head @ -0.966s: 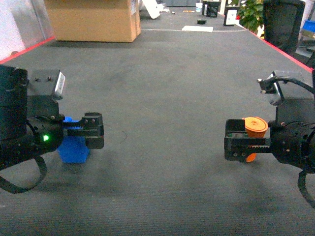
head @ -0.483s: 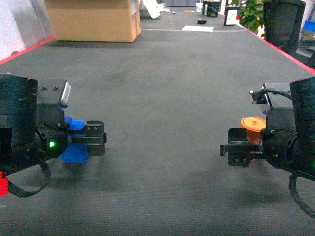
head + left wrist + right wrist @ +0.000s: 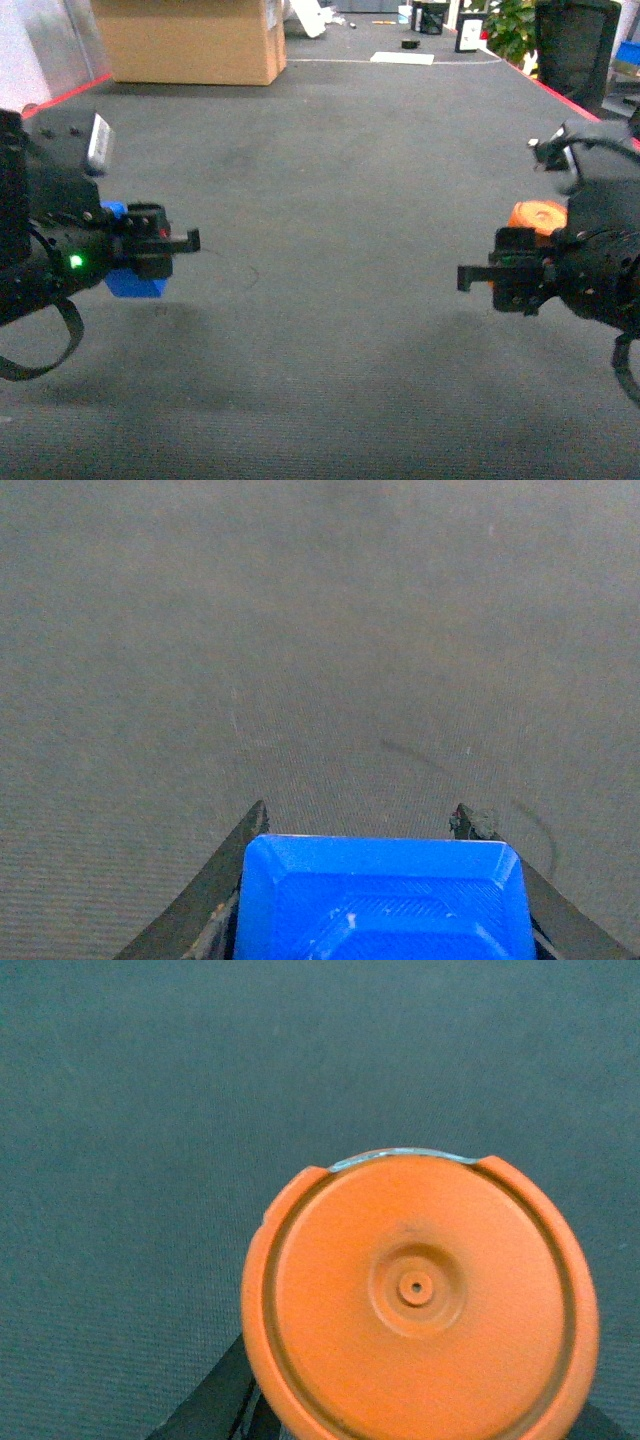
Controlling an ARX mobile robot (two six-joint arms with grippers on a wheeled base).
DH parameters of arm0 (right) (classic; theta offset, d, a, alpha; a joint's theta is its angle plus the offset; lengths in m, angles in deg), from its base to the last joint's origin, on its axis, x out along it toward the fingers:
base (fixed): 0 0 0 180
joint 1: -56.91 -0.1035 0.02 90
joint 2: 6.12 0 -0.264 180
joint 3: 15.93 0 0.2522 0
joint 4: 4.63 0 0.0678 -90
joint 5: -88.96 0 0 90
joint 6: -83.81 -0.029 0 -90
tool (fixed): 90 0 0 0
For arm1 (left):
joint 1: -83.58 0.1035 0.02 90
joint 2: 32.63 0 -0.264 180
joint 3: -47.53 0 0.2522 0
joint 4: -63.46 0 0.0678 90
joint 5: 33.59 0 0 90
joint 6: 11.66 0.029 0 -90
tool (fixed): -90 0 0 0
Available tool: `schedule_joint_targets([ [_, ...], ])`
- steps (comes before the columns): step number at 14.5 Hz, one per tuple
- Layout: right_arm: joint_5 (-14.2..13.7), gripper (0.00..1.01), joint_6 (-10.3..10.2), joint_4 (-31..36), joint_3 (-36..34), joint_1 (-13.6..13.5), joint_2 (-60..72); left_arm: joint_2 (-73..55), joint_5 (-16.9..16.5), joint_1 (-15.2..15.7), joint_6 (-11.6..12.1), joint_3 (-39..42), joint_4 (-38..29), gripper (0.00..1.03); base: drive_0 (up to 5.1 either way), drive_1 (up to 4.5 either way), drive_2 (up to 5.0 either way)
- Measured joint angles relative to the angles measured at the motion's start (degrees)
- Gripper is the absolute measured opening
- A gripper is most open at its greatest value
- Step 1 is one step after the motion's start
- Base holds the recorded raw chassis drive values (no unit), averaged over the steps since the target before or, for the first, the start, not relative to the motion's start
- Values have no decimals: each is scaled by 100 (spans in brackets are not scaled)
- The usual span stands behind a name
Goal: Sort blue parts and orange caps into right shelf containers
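the left gripper (image 3: 165, 240) is clamped on a blue part (image 3: 380, 898), which sits between the jaws and shows in the head view as a blue block (image 3: 133, 283) just under the fingers. the right gripper (image 3: 490, 278) is clenched on an orange cap (image 3: 420, 1295), flat disc face toward the wrist camera, its rim standing above the jaws (image 3: 537, 216) in the head view.

taking the cardboard box (image 3: 185, 40) at the far edge of the grey carpet (image 3: 330, 180) as the landmark: the blue part hangs well in front of it and a little to its left, the cap well in front and far off to its right. both loads hang clear of the carpet, judging by the shadows beneath.

no crate or shelf shows in any view, so which arm is nearer the containers cannot be told. the task puts them to the right, so i judge the cap's arm likely nearer. both pieces lie within the fingers, so the next move looks like a carry and turn, not a reach.
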Motion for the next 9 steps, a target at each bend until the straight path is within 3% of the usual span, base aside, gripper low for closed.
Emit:
schedule_joint_targets([
  [3,-713,42,243,463,-876,118,-1714,1646,568,-90,98,1025,-852,44,0,0,0],
  [5,-1075,42,553,-20,-1606,168,-3628,3491,1438,-297,590,2118,-1237,44,0,0,0],
  [6,-1217,42,704,-531,-1799,138,-4859,4642,1856,-551,887,2555,-876,44,0,0,0],
  [9,-1589,42,876,-1226,-1974,-50,-6618,6500,2492,-1180,1228,2717,7,44,0,0,0],
])
